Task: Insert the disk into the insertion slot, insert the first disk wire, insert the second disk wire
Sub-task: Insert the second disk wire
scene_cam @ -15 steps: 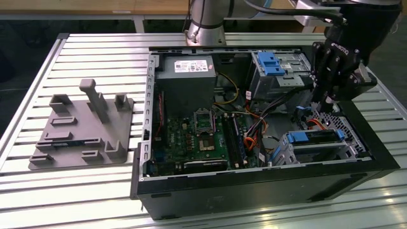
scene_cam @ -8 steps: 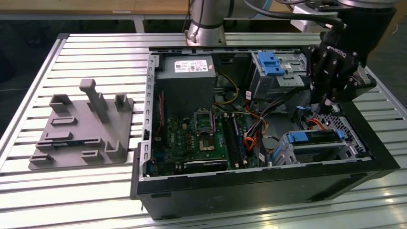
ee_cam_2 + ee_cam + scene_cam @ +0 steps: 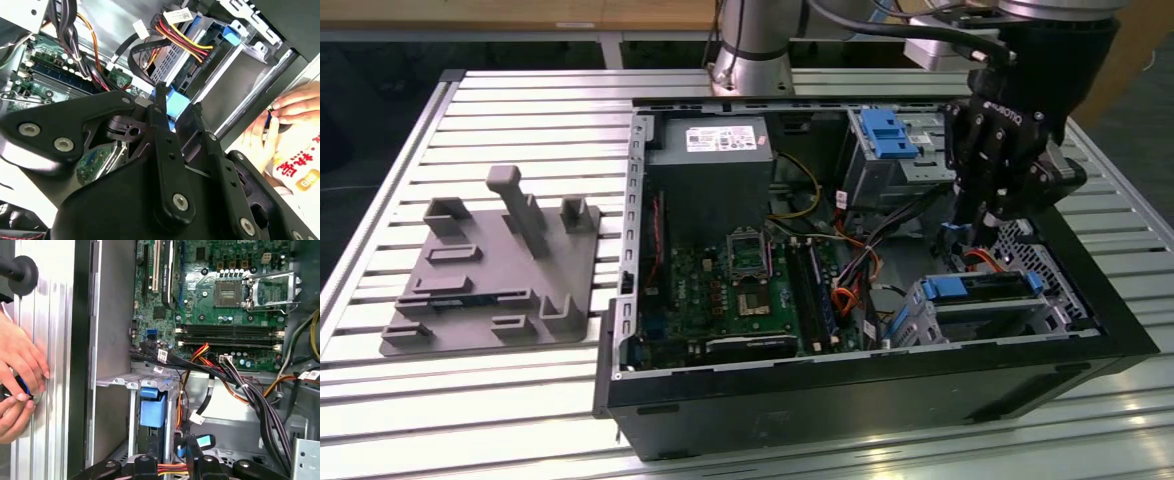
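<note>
The gripper [image 3: 967, 224] hangs tip-down inside the open case [image 3: 854, 400], right of centre in the exterior view. It is just above the slot [image 3: 1027, 255] and below the tall cage [image 3: 897, 140] with its blue latch. The arm [image 3: 1047, 60] enters from the upper right corner of that view and slants down toward the exterior view's left, its black wrist leaning over the case's right wall. In the second wrist view a small light-blue piece [image 3: 178, 112] sits right at the gripper's tip, in front of a bundle of red, yellow and black wires [image 3: 175, 35]. Whether the gripper is closed on that piece or merely beside it I cannot tell. The disk [image 3: 981, 288] is already seated in the slot, at the lower right of the exterior view. Its blue carrier edge shows as a strip running nearly level across the frame, from the exterior view's left to its right, and the cage hides most of its body. In the first wrist view a person's hands [image 3: 17, 385] rest on the table [image 3: 520, 100] outside the case wall, pinching a small dark object. A grey fixture [image 3: 494, 270] sits on the table at the left of the exterior view, well apart from the gripper, and the green board [image 3: 747, 290] fills the case floor between them.
</note>
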Action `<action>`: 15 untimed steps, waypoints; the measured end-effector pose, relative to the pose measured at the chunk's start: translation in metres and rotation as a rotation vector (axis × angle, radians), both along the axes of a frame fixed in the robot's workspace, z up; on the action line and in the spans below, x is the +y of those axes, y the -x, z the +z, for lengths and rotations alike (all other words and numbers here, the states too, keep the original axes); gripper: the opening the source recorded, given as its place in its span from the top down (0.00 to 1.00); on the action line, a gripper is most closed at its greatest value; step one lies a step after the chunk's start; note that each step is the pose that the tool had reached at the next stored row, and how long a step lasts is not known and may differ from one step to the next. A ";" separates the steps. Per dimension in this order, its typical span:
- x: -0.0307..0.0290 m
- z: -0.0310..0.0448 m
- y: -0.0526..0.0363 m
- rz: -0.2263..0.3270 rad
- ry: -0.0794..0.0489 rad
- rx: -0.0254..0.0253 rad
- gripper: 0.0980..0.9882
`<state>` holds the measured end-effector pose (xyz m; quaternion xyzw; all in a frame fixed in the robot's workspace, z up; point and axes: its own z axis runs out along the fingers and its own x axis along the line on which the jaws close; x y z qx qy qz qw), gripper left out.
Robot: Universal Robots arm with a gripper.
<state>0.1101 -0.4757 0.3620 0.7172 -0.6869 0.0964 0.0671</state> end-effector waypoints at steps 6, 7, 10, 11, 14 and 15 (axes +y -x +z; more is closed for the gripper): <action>0.0084 -0.0039 0.0001 0.003 0.032 0.0000 0.71; 0.0100 -0.0043 0.0001 0.003 0.044 0.0001 0.71; 0.0160 -0.0059 0.0003 0.005 0.077 0.0001 0.71; 0.0186 -0.0067 0.0005 0.005 0.087 0.0001 0.71; 0.0263 -0.0098 0.0008 0.005 0.104 0.0002 0.71; 0.0276 -0.0108 0.0008 0.005 0.109 0.0002 0.71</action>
